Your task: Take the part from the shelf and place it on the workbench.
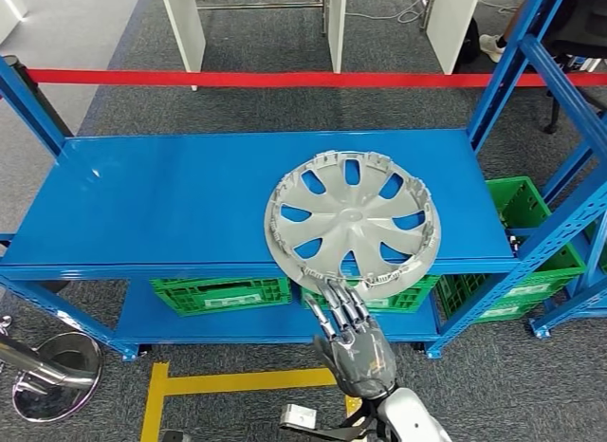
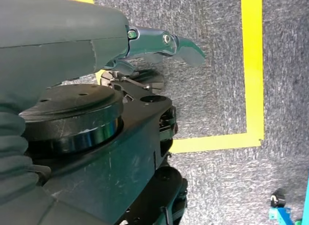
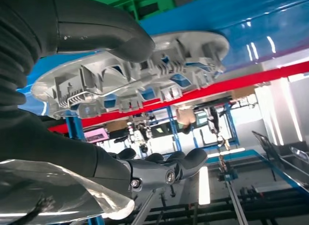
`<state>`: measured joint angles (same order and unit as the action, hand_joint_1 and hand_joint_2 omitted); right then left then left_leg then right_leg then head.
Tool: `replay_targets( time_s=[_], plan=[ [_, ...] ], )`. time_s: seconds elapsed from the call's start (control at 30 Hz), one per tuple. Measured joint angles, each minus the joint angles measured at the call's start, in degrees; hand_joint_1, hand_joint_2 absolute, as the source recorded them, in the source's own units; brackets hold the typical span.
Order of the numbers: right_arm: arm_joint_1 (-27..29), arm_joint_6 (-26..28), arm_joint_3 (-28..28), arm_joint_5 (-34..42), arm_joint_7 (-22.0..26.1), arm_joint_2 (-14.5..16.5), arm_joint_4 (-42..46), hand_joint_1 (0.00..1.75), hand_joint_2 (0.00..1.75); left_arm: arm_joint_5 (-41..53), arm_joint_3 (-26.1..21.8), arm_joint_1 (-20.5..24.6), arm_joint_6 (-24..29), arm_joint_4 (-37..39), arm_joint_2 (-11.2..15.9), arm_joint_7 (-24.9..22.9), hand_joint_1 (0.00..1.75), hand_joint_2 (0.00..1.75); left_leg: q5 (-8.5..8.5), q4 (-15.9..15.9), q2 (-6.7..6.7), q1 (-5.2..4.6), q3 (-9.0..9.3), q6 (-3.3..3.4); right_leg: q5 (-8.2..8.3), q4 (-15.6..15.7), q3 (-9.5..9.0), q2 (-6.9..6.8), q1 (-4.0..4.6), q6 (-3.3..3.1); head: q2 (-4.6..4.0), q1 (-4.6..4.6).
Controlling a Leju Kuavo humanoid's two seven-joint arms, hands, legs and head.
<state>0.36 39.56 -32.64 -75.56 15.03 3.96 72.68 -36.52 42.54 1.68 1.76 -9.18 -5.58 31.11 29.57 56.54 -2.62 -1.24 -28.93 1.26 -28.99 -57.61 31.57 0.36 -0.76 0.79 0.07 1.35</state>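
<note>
Part: a silver hubcap (image 1: 352,224), inner face up with its clips showing, lying flat on the blue shelf (image 1: 157,205) toward the right end. Its near rim overhangs the shelf's front edge, which, as I read it, gives your hand something to get under.

Right hand (image 1: 352,333) sits just below that overhanging rim, fingers spread and reaching up to it. In the right wrist view the thumb (image 3: 109,34) lies across one face of the rim and the fingers (image 3: 164,169) stand apart on the other side with a clear gap. Nothing gripped yet; the hand is open around the edge.

Left hand (image 2: 160,44) hangs over grey carpet and yellow floor tape (image 2: 253,65); you can't tell whether it's open or closed.

Below the shelf: green crates (image 1: 214,292) on the lower level, another (image 1: 529,233) at the right end. Contents can't be made out.
</note>
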Motion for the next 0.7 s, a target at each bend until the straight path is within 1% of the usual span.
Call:
replay_targets(
  time_s=[0.13,0.4,0.7],
  plan=[
    [-0.90,0.01,0.17,-0.56,-1.00,0.02,-1.66,0.00,1.75,0.14,0.42,0.04,-0.07,0.00,0.03,-0.09,0.00,1.75,0.00,0.02,0.00,0.00,0.00,0.00,0.00,0.00,0.01,0.00,0.00,0.00,0.00,0.01],
    [-3.64,0.03,0.16,-2.17,-4.62,-0.04,-6.36,0.00,1.75,0.57,1.11,0.18,0.04,0.00,0.32,-1.04,0.00,1.75,0.01,0.02,0.00,0.00,0.00,0.01,0.00,0.00,0.01,0.00,0.00,0.00,0.00,0.01],
    [-4.92,0.03,0.16,-2.32,-5.51,-0.05,-8.81,0.00,1.75,0.62,1.47,0.21,0.13,0.00,0.54,-1.20,0.00,1.75,0.01,0.02,0.00,0.00,0.00,0.01,0.00,0.00,0.01,0.00,0.00,0.00,0.00,0.01]
  ],
)
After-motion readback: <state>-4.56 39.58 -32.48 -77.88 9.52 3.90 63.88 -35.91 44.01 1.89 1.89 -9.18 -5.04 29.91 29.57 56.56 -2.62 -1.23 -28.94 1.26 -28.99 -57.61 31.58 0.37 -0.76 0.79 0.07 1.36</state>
